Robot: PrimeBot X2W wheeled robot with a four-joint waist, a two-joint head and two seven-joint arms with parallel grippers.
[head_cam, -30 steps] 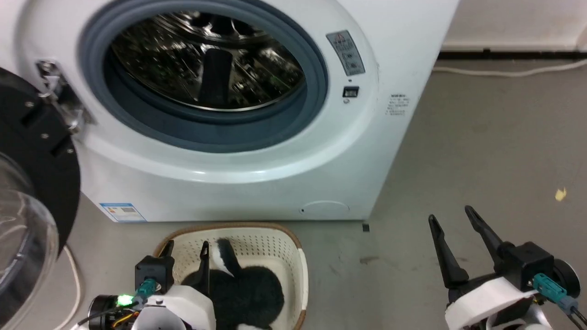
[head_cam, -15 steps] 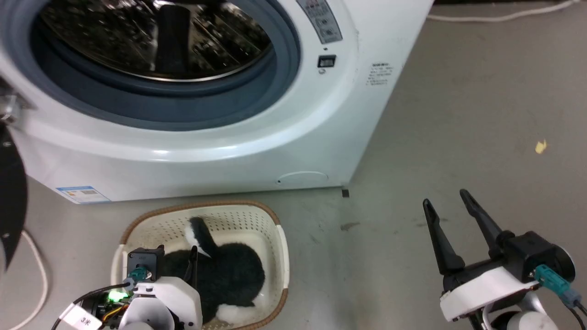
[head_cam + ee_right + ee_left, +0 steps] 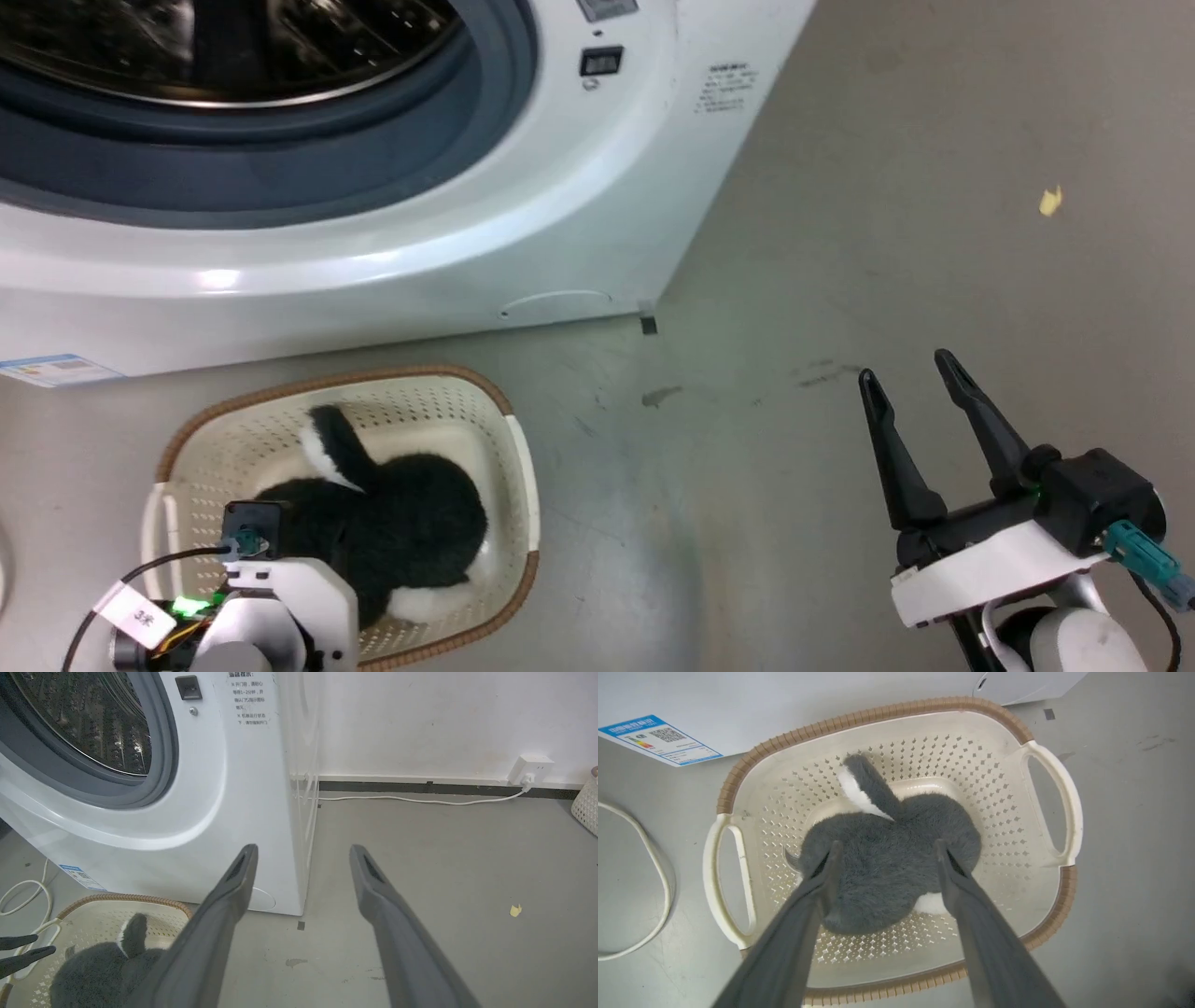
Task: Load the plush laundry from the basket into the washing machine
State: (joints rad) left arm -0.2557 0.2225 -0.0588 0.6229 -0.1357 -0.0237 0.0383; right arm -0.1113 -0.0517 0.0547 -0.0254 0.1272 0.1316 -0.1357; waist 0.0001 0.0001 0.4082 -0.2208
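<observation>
Left gripper [image 3: 888,843] of mine hangs over the basket [image 3: 878,714] with its two fingers spread, one at each flank of the plush laundry [image 3: 892,877]. The jaws have not closed. Whether the tips press into the fur I cannot tell. My right gripper [image 3: 906,366] is released and empty, over bare floor well to the right of the basket.

By my reckoning the task is barely begun. The whole black bundle lies in the basket, its black-and-white limb pointing toward the far wall of the basket. Nothing of it has reached the washing machine [image 3: 373,271]. The mouth of the machine stands uncovered just beyond the basket, with the grey gasket [image 3: 280,177] and steel drum [image 3: 107,732] showing and no laundry visible inside. What is left is to grip, lift, carry the plush up and in, and let go.

The grey floor [image 3: 840,233] is smooth and scuffed, with a small yellow scrap [image 3: 1050,200] far to the right. A pale cord [image 3: 649,858] loops on the floor left of the basket. On the far side a white cable [image 3: 420,800] runs along the foot of the white wall [image 3: 420,718] to a socket [image 3: 530,767].
</observation>
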